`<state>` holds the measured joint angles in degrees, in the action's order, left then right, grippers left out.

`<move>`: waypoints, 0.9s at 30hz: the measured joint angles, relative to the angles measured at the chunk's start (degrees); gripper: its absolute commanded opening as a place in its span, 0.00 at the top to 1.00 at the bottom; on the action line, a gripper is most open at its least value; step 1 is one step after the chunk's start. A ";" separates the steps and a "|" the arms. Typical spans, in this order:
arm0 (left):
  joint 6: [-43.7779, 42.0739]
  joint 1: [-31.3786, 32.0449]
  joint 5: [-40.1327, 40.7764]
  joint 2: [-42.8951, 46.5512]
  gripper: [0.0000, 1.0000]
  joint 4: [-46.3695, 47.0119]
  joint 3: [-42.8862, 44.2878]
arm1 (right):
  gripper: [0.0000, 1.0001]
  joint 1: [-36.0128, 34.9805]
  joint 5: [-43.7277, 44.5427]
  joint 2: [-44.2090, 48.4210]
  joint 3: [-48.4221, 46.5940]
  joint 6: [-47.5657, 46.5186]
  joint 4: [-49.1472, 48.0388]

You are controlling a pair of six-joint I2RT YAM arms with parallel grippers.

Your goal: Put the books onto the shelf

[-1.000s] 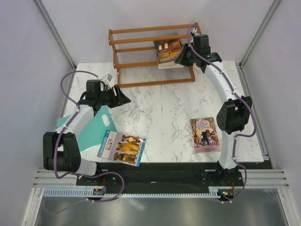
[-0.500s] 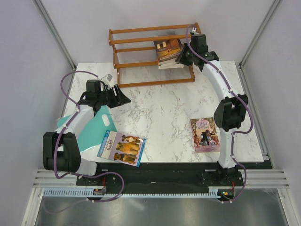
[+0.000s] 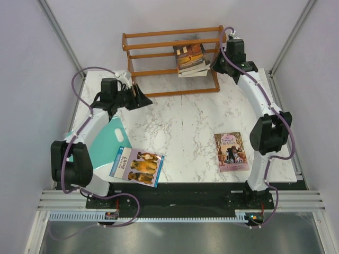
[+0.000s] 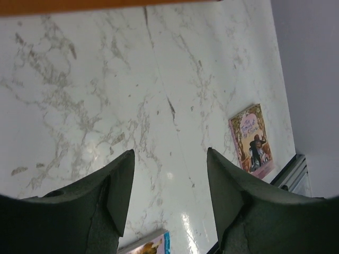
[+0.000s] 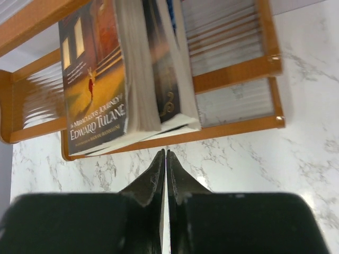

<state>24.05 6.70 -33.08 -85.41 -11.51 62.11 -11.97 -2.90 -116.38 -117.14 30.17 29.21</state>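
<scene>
My right tool (image 5: 166, 156) had its fingers pressed together with nothing between them, just in front of the shelf (image 5: 233, 67). A small stack of books rested on the rails toward the shelf's right end, with the brown-orange book (image 5: 92, 79) showing its cover. My left tool (image 4: 169, 159) stood spread apart and empty above the tabletop (image 4: 79, 79). The pink book (image 3: 231, 151) lay flat near the right arm, and the dog-cover book (image 3: 136, 165) lay next to the teal board (image 3: 103, 145).

shelf (image 3: 175, 92) at back, brown-orange book (image 3: 189, 55) on it, pink book (image 3: 231, 151) and dog book (image 3: 136, 165) flat on table (image 3: 185, 121)
</scene>
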 measured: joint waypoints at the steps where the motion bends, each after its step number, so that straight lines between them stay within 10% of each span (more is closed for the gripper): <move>1: 0.13 0.90 0.04 -0.98 0.36 0.09 2.14 | 0.91 0.46 0.48 1.70 2.21 0.00 -0.85; 5: 0.87 5.44 1.07 -6.34 0.51 0.55 12.37 | 0.91 2.25 2.78 5.97 6.82 0.02 -2.82; 7: 1.86 7.93 2.47 -10.54 0.97 0.83 18.49 | 0.91 3.28 3.15 6.49 7.04 0.02 -3.72; 27: 13.27 16.13 21.57 -33.42 0.98 -1.51 44.85 | 0.92 4.68 -0.26 -2.58 6.97 3.17 -12.63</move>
<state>37.32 22.83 -11.51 -118.83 -13.02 106.96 -7.29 -3.16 -118.96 -110.17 33.34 16.58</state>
